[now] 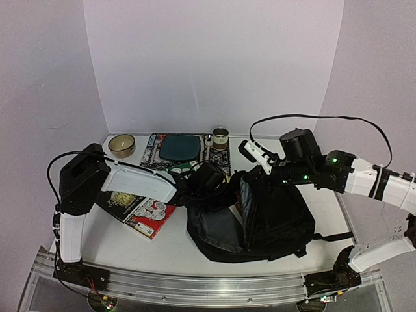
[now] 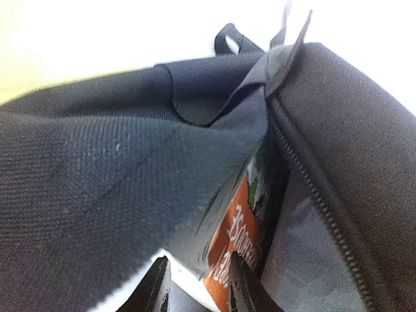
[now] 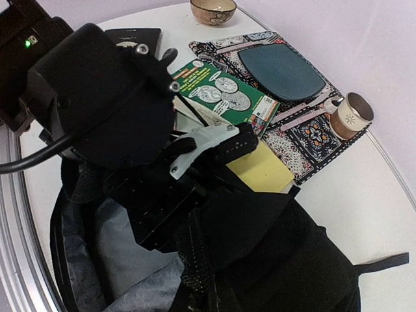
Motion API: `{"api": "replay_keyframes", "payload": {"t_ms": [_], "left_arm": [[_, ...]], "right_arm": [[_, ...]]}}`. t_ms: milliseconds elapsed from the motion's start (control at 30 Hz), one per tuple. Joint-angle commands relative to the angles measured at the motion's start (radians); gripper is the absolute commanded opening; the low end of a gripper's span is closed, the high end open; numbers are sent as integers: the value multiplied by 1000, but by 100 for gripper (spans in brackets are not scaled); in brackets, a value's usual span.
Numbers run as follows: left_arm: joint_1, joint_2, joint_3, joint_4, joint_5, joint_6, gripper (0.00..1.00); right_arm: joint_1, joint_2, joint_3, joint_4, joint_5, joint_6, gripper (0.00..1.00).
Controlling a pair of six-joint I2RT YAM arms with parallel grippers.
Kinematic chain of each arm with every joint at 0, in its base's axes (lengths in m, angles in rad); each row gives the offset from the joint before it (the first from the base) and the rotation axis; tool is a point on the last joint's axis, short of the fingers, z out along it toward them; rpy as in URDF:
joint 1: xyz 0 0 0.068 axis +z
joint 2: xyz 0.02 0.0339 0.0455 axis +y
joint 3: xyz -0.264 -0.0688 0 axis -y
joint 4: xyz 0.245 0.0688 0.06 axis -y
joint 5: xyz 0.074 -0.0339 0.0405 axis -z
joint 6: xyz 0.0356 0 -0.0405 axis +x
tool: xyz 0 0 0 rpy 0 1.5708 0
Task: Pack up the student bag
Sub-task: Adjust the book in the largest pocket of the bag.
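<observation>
The student bag [image 1: 273, 221] is a large black backpack lying open at centre right, its grey lining showing. My left gripper [image 1: 224, 188] reaches into its mouth. In the left wrist view the bag [image 2: 78, 195] fills the frame. My left gripper [image 2: 198, 286] has its fingers apart, and the corner of an orange book [image 2: 237, 244] stands between them, inside the opening and close to the right finger. My right gripper [image 1: 250, 170] holds the bag's upper edge lifted. In the right wrist view the bag [image 3: 312, 260] hides those fingers.
A red-and-white book [image 1: 146, 218] lies on a black one [image 1: 117, 201] at the left. At the back are a bowl [image 1: 121, 145], a patterned mat with a teal pad [image 1: 180, 148] and a cup [image 1: 220, 137]. A green book [image 3: 224, 94] and a yellow pad [image 3: 263, 168] lie by the bag.
</observation>
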Motion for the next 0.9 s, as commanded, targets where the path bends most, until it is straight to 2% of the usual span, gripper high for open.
{"api": "replay_keyframes", "payload": {"t_ms": [0, 333, 600, 800, 867], "left_arm": [[12, 29, 102, 45, -41, 109, 30], [8, 154, 229, 36, 153, 180, 35], [9, -71, 95, -51, -6, 290, 58], [10, -233, 5, -164, -134, 356, 66], [10, -295, -37, -186, -174, 358, 72]], "right_arm": [[2, -4, 29, 40, -15, 1, 0], [3, 2, 29, 40, 10, -2, 0], [3, -50, -20, 37, 103, -22, 0], [3, -92, -50, 24, 156, -23, 0], [3, -100, -56, 18, 167, -22, 0]]}}
